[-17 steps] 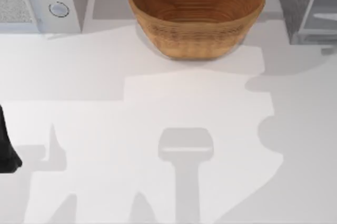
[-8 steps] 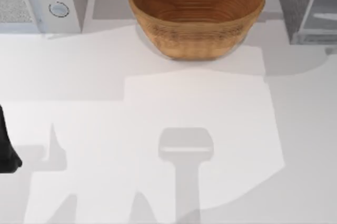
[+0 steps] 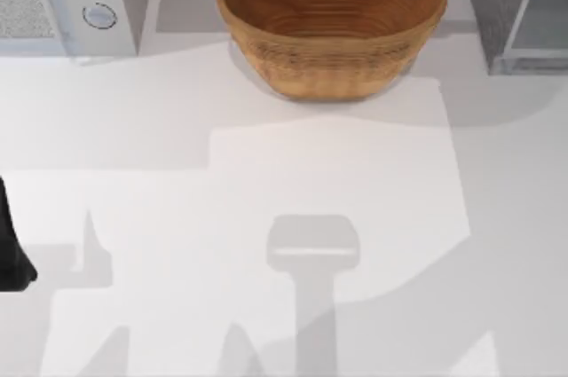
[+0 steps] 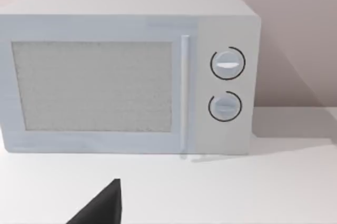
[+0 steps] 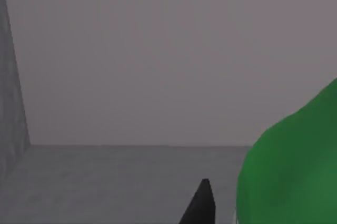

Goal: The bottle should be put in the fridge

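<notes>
My right tool (image 5: 231, 211) is closed on the bottle (image 5: 292, 166) – its green body bulges up right beside the one dark finger (image 5: 201, 203) I can see in the right wrist view. Past the bottle lie the floor, a speckled side wall and the plain grey back wall of the fridge (image 5: 158, 66), so the bottle sits inside the cabinet, held above its floor.

My left arm (image 3: 11, 244) waits at the left edge of the table (image 3: 266, 146), seen from above as a dark shape with its shadow beside it. In the left wrist view a dark tip of my left tool (image 4: 100, 208) pokes up over the white table; I cannot tell whether that tool is open or closed. Beyond it stands the light grey box (image 4: 126, 76) with a mesh panel and two round knobs, facing my left wrist.

Along the far edge of the table, from above – the grey box in the left corner, a brown woven basket (image 3: 330, 18) in the middle, and the fridge in the right corner, its pale door panel angled.
</notes>
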Tool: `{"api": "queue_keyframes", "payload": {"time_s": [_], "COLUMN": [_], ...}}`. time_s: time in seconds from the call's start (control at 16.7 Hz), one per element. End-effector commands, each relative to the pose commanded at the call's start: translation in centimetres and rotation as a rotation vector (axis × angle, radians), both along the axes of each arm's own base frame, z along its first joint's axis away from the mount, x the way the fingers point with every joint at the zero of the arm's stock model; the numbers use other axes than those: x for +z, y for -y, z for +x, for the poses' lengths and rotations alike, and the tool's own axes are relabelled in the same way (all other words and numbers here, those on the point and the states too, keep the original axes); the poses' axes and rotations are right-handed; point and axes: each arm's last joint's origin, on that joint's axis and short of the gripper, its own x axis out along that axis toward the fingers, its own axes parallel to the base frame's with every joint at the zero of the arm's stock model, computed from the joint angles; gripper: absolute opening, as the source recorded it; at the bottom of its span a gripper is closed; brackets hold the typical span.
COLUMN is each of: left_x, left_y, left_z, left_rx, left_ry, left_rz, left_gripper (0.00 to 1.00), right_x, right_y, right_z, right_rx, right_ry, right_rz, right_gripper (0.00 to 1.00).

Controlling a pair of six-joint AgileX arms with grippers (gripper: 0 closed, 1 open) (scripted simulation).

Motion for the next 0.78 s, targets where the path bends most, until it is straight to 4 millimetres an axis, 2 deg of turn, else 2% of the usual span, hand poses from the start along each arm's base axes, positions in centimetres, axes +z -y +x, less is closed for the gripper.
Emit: {"api": "queue_keyframes", "payload": {"time_s": [0.24, 0.6, 0.78], "left_x": [0.0, 0.0, 0.0], "left_y": [0.0, 0.0, 0.0], "left_z": [0.0, 0.0, 0.0], "left_rx": [0.0, 0.0, 0.0], "left_ry": [0.0, 0.0, 0.0], "left_rz": [0.0, 0.0, 0.0], "left_gripper": [1.0, 1.0, 1.0], "right_x": [0.2, 0.0, 0.0], "right_y": [-0.1, -0.2, -0.2], "right_z": [3.5, 4.1, 4.1], "right_rx": [-0.002, -0.004, -0.004], "right_ry": [0.002, -0.006, -0.006], "right_rz": [-0.001, 0.001, 0.001], "right_gripper": [0.01, 0.01, 0.23]}}
